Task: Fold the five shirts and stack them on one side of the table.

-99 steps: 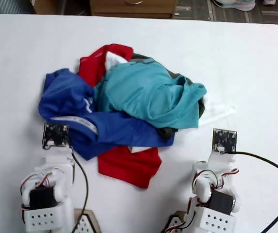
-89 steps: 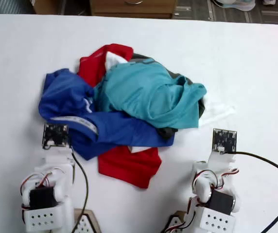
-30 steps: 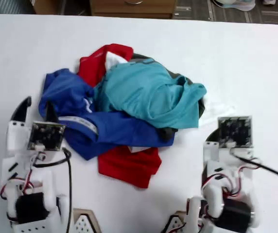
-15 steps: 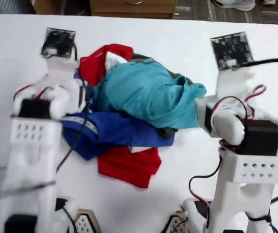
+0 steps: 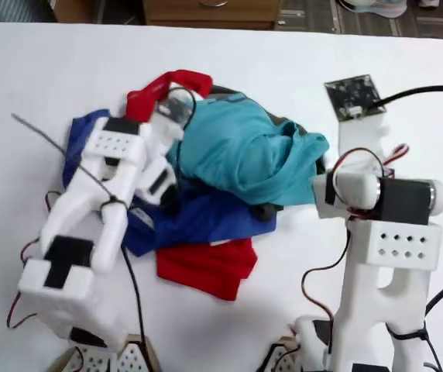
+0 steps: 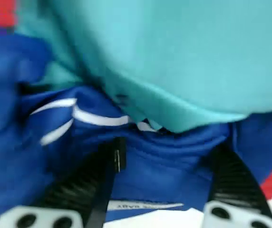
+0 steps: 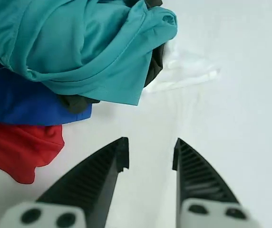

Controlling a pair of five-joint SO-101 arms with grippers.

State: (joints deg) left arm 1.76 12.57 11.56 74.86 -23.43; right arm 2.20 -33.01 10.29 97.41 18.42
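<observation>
in the middle of the white table (image 5: 43, 70) lies a loose heap of unfolded shirts. a crumpled teal cotton shirt (image 5: 245, 147) sits on top, and a royal blue shirt with white stripes (image 5: 206, 217) lies under its near edge. a red shirt (image 5: 206, 267) pokes out at the near side of the heap, with more red cloth at the far side. a dark grey shirt (image 7: 153, 59) shows as a thin edge beneath the teal one. a white shirt (image 7: 183, 73) spills flat onto the table on the right arm's side.

the left gripper (image 6: 169, 159) is down in the heap with its claw spread wide. its black ribbed fingers (image 6: 102, 175) press into the blue cloth just below the hem of the teal shirt, and a broad fold of blue lies loose between them, not pinched. in the high view the left arm (image 5: 105, 201) leans across the blue shirt.

the right gripper (image 7: 150, 147) hangs over bare tabletop just beside the heap's near corner. its claw is parted a moderate way, holding nothing and touching no cloth.
</observation>
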